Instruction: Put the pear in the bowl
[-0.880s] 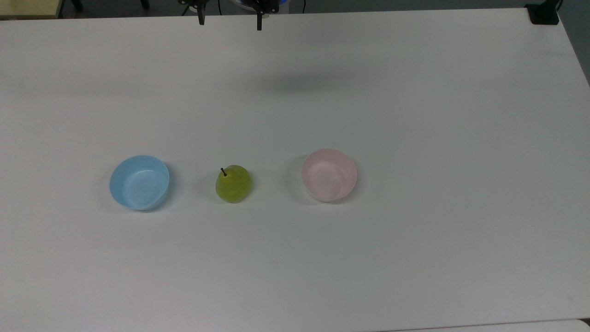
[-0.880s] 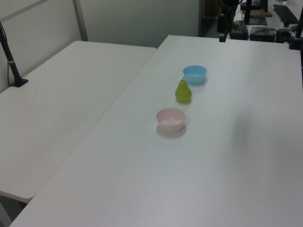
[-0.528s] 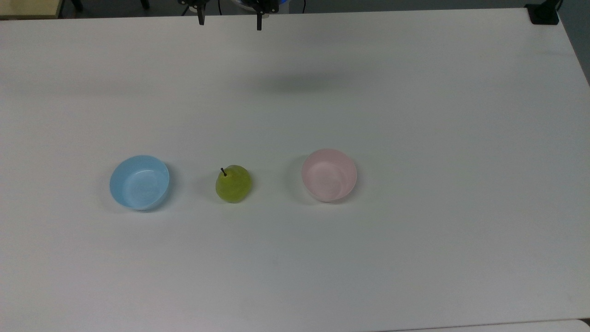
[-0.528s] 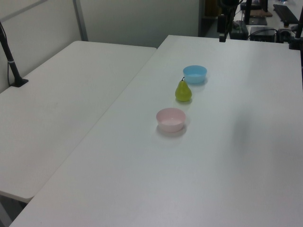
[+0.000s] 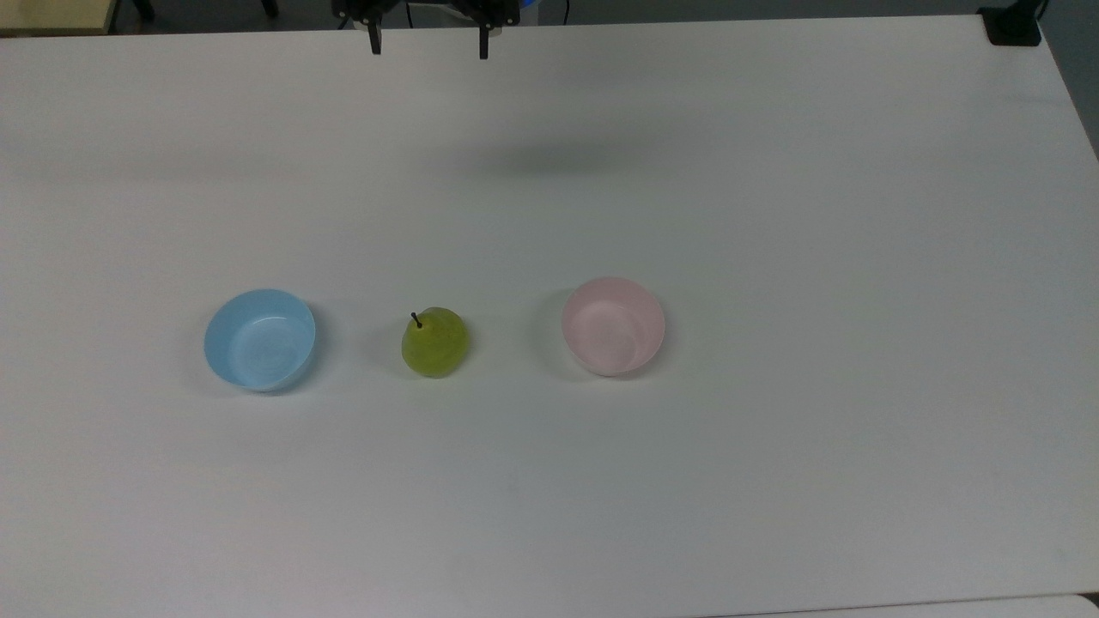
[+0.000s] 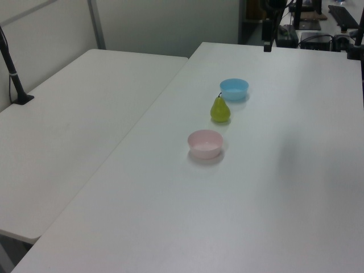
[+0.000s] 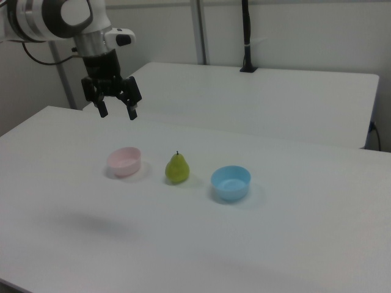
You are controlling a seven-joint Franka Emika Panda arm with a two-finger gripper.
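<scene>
White table (image 5: 773, 215) pretty much everywhere you look, with a second white table (image 6: 74, 114) butted up alongside it in the left view and grey partition walls behind. Three things sit in a row on the near table: the light blue bowl (image 5: 259, 339), the pear (image 5: 435, 342) and the pink bowl (image 5: 613, 325), each apart from the next, nothing touching. The pear is standing upright on the table between the two bowls, stem (image 5: 415, 319) pointing up, so it's not in the pink bowl, which has nothing inside it. In the right view the order flips, pink bowl (image 7: 124, 161) on the right view's left, then the pear (image 7: 177, 168), then the blue bowl (image 7: 231, 182). The arm (image 7: 55, 18) comes in from the right view's upper left, wrist bent so the claw (image 7: 116, 113) hangs pointing straight down, well up off the table and well away from the pear. Its two fingers are spread wide apart with nothing between them. In the top view the claw (image 5: 428, 47) pokes in at the top edge, over the far side of the table, with a soft shadow (image 5: 549, 156) on the surface below it.
</scene>
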